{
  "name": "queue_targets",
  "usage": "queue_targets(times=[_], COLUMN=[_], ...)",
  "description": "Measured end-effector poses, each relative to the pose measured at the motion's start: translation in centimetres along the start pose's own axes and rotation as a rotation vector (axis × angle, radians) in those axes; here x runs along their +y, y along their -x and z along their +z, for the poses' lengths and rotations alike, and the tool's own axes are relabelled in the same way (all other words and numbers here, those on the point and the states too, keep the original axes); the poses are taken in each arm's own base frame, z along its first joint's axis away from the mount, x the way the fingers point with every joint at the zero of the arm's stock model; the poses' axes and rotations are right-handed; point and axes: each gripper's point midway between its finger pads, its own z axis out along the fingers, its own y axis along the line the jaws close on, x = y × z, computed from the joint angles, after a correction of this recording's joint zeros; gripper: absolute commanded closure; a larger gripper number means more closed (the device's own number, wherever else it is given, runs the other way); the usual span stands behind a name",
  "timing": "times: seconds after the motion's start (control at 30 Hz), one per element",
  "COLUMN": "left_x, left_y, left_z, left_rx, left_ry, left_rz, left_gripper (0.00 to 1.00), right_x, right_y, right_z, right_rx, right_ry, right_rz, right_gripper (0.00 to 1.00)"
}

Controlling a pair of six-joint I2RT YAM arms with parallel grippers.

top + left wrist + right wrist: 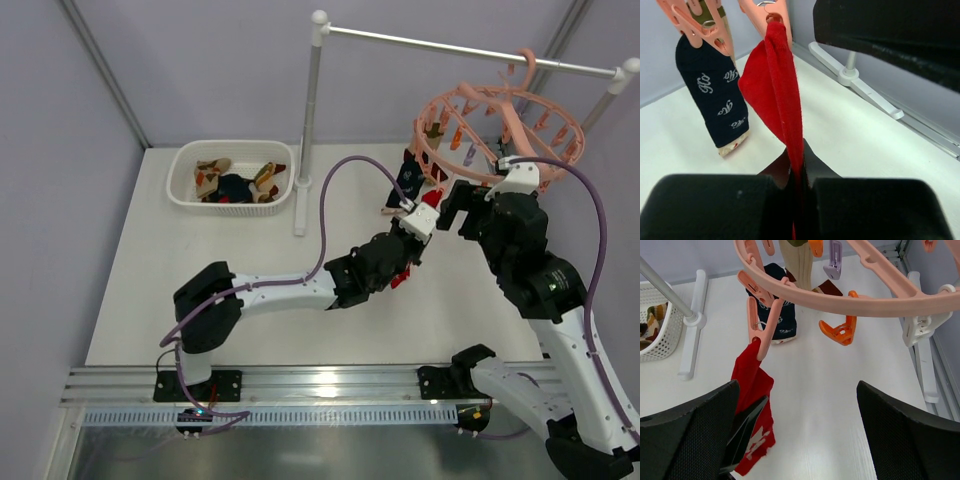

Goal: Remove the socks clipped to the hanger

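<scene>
From my seat the nearest thing is the left gripper (796, 175), reached out over the white table (250, 290) with its jaws pinched together on the middle of a red sock (775, 85). The cloth runs taut up from the fingers to a pink peg (771, 12) that has the sock's top edge in its grip, so the sock is held at its top edge and middle. Just beside it, to the left in the left wrist view, a navy sock (715, 100) with pale lettering hangs from another pink peg, its toe close to the tabletop. My right gripper (800, 440) sits right next to the left one, jaws spread wide with nothing between them, facing the near edge of the hanger (850, 300). On that pink ring I can also see an orange peg (842, 332) and a purple peg (832, 265) dangling free, and a ribbed tan sock (800, 265) clipped further in. The hanger hooks over the bar of a white rail stand (312, 130). Farthest away, left of the stand's post, a white basket (185, 165) holds a few loose socks (235, 185).
</scene>
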Motion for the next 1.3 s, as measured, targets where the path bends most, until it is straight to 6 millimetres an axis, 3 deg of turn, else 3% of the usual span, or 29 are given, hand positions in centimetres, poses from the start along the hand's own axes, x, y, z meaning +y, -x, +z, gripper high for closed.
queue_targets(times=[0.13,0.27,0.37,0.93,1.03,1.13,1.17,1.27,1.3], left_x=[0.1,-4.5,-6.5,-6.3,-6.3,-6.4,-6.3,-6.4,-6.4], left_y=[-0.1,-0.6,-0.7,-0.8,-0.7,-0.7,-0.7,-0.8,-0.8], left_z=[-0.4,-2.5,-3.8,-3.9,-3.9,-3.9,-3.9,-3.9,-3.9], left_rx=[0.000,-0.011,-0.036,-0.044,-0.045,-0.045,-0.045,-0.042,-0.040], left_ry=[0.002,-0.113,-0.166,-0.180,-0.183,-0.185,-0.185,-0.185,-0.185], left_rz=[0.021,0.066,0.073,0.072,0.072,0.072,0.072,0.074,0.075], left_gripper=[1.00,1.00,1.00,1.00,1.00,1.00,1.00,1.00,1.00], right_x=[0.1,1.7,1.9,0.9,0.6,0.3,0.2,0.0,0.0], right_y=[0.2,0.9,0.0,0.0,0.0,-0.1,-0.1,-0.1,0.0], right_z=[0.7,2.3,3.1,3.4,3.5,3.6,3.6,3.7,3.7], right_rx=[-0.007,-0.028,-0.010,-0.019,-0.021,-0.019,-0.018,-0.019,-0.021], right_ry=[-0.016,0.013,0.009,-0.055,-0.075,-0.091,-0.095,-0.104,-0.108], right_rz=[0.020,0.057,0.062,0.062,0.055,0.044,0.038,0.023,0.020], right_gripper=[0.01,0.01,0.01,0.02,0.05,0.22,0.40,0.77,0.95])
